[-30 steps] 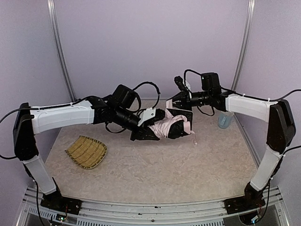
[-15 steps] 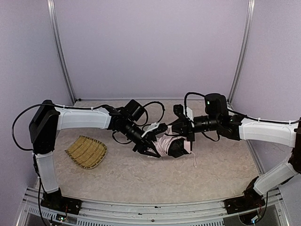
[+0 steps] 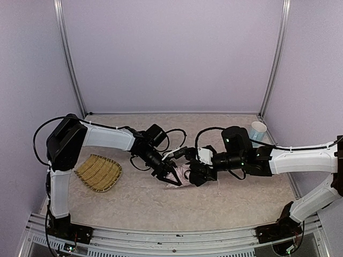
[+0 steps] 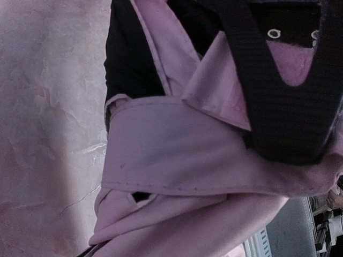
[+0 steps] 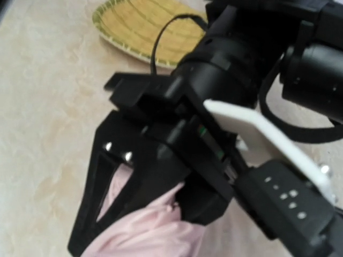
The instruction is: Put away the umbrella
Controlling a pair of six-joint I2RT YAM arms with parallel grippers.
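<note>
The umbrella [image 3: 181, 176] is a small folded bundle of pale pink fabric and black lining, low over the middle of the table. My left gripper [image 3: 170, 175] is shut on its left side, and my right gripper [image 3: 194, 172] is shut on its right side. The two grippers almost touch. In the left wrist view, pink fabric [image 4: 203, 155] fills the frame and a black finger [image 4: 284, 96] presses on it. In the right wrist view, the left gripper's black fingers [image 5: 134, 176] straddle the pink fabric [image 5: 144, 233]. The shaft and handle are hidden.
A woven straw tray [image 3: 98, 172] lies on the table to the left, and also shows in the right wrist view [image 5: 144, 27]. A pale cup [image 3: 258, 130] stands at the back right corner. A thin whitish strap [image 3: 220, 184] trails from the umbrella.
Both arms have come down and toward the near middle of the table, carrying the umbrella between them. The grippers have closed in on each other and the bundle is more compact.
</note>
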